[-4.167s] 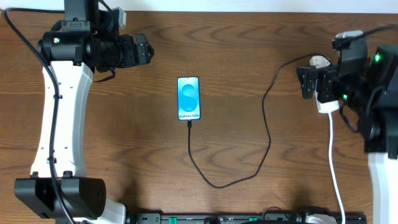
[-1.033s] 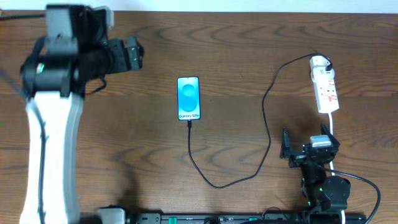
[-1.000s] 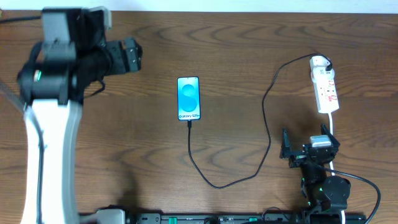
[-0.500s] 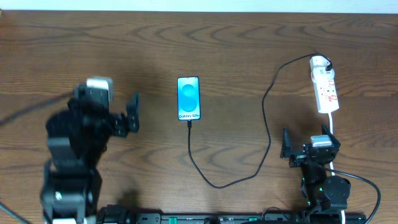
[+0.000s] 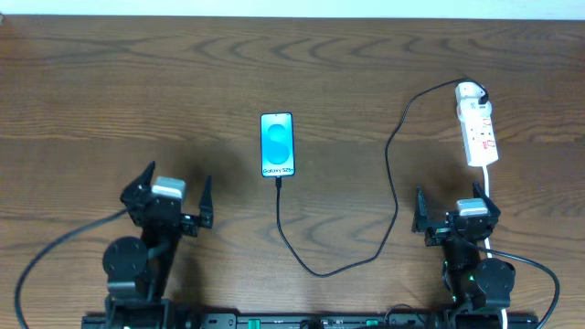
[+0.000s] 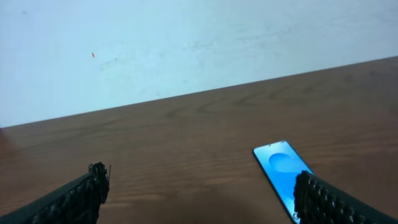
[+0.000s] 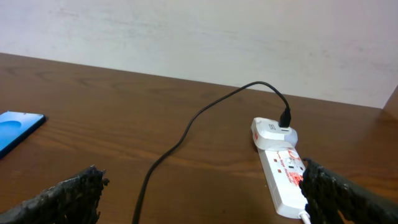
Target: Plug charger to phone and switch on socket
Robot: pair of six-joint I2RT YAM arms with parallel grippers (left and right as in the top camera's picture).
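Because the left gripper stands wide open and empty to the near left of the phone, well apart from it, and the right gripper stands just as wide and empty to the phone's near right, neither arm is working on anything at this moment. The phone lies face up with its screen lit blue, and the plug tip of the charger meets its near edge, seemingly seated. From there the charger loops toward the near side, then runs right and away to the socket, which lies well to the phone's right. Whether the socket's red switches are on is too small to tell. The job looks finished or at a final check. To do that well, any move should pass clear of the cable loop so the tip is not tugged out. Should a switch need pressing, one fingertip should come straight down without shoving the strip.
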